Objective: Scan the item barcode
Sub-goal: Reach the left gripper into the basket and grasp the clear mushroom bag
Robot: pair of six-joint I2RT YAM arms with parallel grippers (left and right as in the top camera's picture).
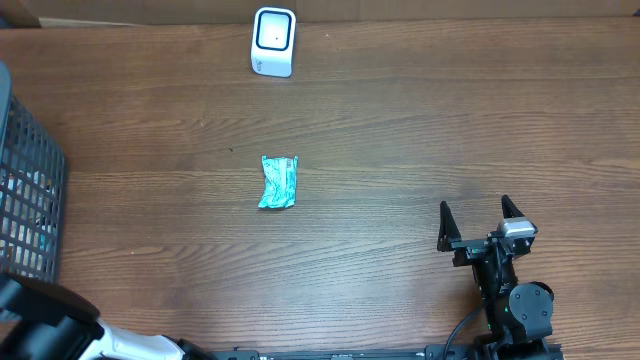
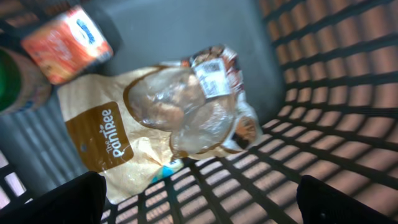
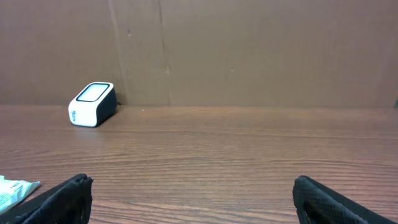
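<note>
Plainly, a crumpled teal packet (image 1: 278, 182) lies flat on the wooden table (image 1: 450, 120), near the middle and well apart from both arms. A white scanner (image 1: 273, 41) stands farther back, almost in line with it, close to the table's far edge.

The right gripper (image 1: 475, 205) sits well off to the packet's right and nearer the robot, with its jaws spread wide and nothing between them. In the right wrist view the packet (image 3: 15, 190) only shows at the lower left edge, outside the gap of the gripper (image 3: 191, 180) and left of its left finger. The scanner (image 3: 92, 103) stands far ahead on the left, against a brown cardboard wall (image 3: 249, 50).

At the table's left edge stands a dark mesh basket (image 1: 30, 190), and the left arm (image 1: 45, 325) reaches toward it from the near corner. The overhead view does not show that arm's fingers.

The left wrist view looks down into the basket (image 2: 323, 93). A cream and brown bag (image 2: 93, 106) with a clear window lies on the bottom, and a white barcode label (image 2: 214, 78) faces up near its top end. The left gripper (image 2: 199, 180) hangs above the bag's lower end, its jaws spread wide and touching nothing. Beside the bag lie an orange packet (image 2: 65, 43) and a jar with a green lid (image 2: 15, 81), both blurred.
</note>
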